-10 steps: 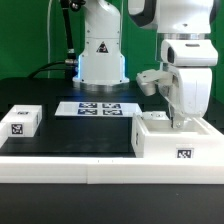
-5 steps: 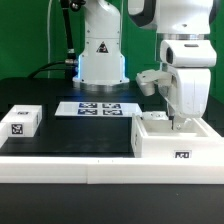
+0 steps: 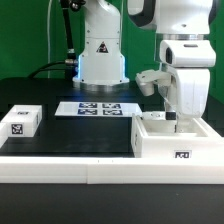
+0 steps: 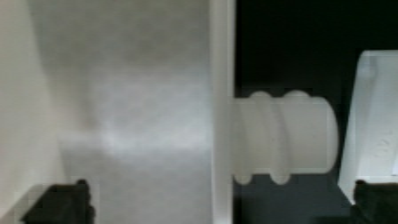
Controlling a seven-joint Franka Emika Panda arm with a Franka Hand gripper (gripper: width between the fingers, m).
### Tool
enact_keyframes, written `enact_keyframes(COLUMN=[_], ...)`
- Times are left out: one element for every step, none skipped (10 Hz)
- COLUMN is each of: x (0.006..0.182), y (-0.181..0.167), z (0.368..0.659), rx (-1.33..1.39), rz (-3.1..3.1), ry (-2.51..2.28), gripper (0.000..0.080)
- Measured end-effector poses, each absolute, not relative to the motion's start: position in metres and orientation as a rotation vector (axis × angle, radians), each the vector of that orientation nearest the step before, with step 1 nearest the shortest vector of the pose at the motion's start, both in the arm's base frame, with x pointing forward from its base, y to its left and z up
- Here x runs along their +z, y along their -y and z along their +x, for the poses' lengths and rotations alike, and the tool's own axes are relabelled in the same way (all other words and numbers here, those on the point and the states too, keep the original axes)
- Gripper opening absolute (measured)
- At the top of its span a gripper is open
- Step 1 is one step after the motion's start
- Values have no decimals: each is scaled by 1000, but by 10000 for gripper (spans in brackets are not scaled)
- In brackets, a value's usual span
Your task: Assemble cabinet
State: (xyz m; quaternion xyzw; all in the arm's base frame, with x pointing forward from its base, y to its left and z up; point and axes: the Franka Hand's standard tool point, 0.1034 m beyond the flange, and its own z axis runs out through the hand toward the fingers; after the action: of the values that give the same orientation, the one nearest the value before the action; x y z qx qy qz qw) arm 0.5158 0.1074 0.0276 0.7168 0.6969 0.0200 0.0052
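Observation:
The cabinet (image 3: 158,146), a large white box with a tag on its front, stands on the table at the exterior view's right. My gripper (image 3: 174,120) points down into its open top. In the wrist view a white wall of the cabinet (image 4: 143,110) stands between my dark fingertips (image 4: 64,202), which sit wide apart, and my gripper (image 4: 217,200) is open around it. The wall fills only part of the gap. A white ribbed knob (image 4: 285,135) sticks out from the wall's far side.
A small white tagged block (image 3: 20,121) lies at the exterior view's left. The marker board (image 3: 97,107) lies flat at the back middle, before the arm's base (image 3: 101,60). A white rim (image 3: 70,164) runs along the table's front.
The cabinet's front tag looks a little lower and flatter than a second ago. My gripper has opened inside the cabinet's top. Nothing else moved.

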Motion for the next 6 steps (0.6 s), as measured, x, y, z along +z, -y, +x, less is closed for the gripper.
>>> enact_keyframes(x=[28,28,31,39,48,56], y=[-107,-107,-106,-108,-110,-112], z=[516,516,513,506,495,485], rx=[62,62,62,63,62,63], rz=[2245,2245,2247,2252,2253,2263], ry=[-2182,-2182,-2178,-2168,-2164,-2149], gripper=[780,796,796,796,797,797])
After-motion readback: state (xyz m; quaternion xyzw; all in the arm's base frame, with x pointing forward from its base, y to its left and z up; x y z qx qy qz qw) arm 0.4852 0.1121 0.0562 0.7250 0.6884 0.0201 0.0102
